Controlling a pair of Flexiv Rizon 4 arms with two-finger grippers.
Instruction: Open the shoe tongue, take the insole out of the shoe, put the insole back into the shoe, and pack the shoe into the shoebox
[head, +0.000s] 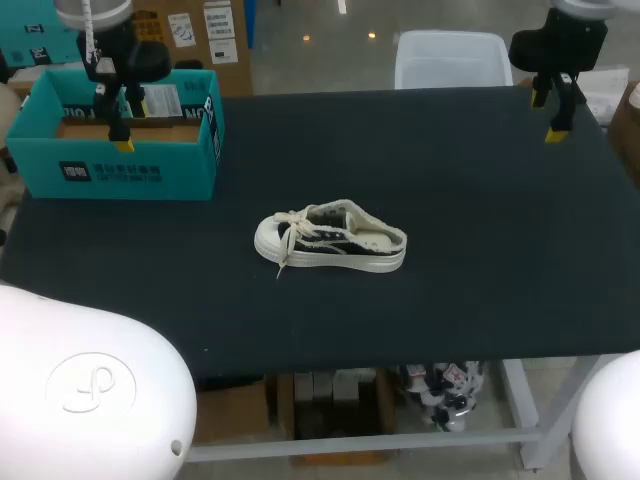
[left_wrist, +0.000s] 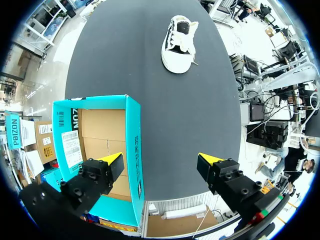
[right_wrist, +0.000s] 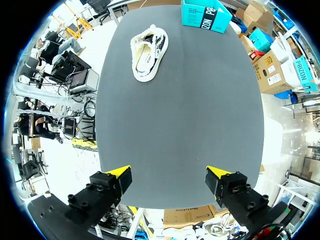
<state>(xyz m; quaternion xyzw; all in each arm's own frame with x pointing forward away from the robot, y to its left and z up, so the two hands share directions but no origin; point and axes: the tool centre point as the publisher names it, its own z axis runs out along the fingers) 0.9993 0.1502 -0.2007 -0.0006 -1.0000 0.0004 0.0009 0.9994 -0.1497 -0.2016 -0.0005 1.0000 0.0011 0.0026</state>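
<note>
Shoe (head: 330, 240) is noted upright on its sole at the middle of the table (head: 500, 250), laces loose, well apart from both arms. Shoebox (head: 115, 165) — teal, open-topped — is seen at the far left corner, partly beneath the left gripper (left_wrist: 161, 161), whose fingers are spread and empty. Right gripper (right_wrist: 169, 173) is likewise spread — nothing is held.

Black-and-white shoe (head: 330, 240) mid-table, laces loose, toe leftward; open teal shoebox (head: 115, 178) at far left corner.
</note>
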